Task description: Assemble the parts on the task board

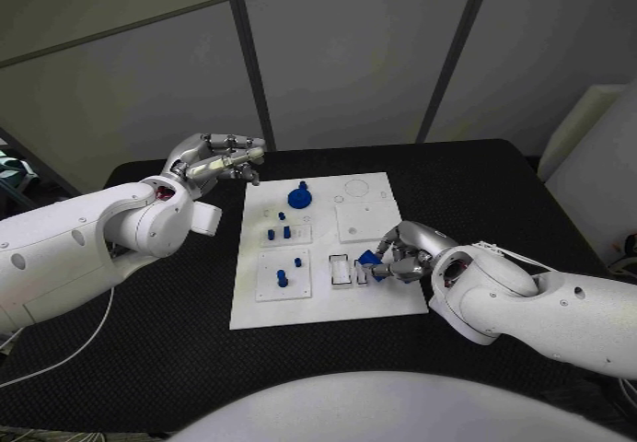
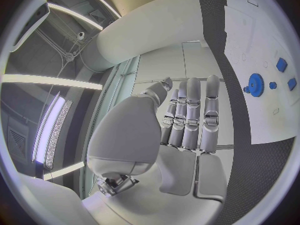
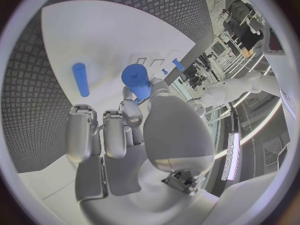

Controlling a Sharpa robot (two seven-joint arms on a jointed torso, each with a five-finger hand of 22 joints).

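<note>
A small blue part (image 1: 369,259) sits pinched in the right hand (image 1: 402,257), low over the white task board (image 1: 328,247) at about 4 o'clock from the board's centre, just beside a pale slotted fixture (image 1: 341,270). A blue gear (image 1: 300,196) lies toward 11 o'clock, small blue pegs (image 1: 276,232) toward 9. The left hand (image 1: 216,158) hovers off the board's 10 o'clock corner — fingers loosely curled, holding nothing. Risk: the fingers hide the part, so a tilted approach could jam it or knock the fixture.
</note>
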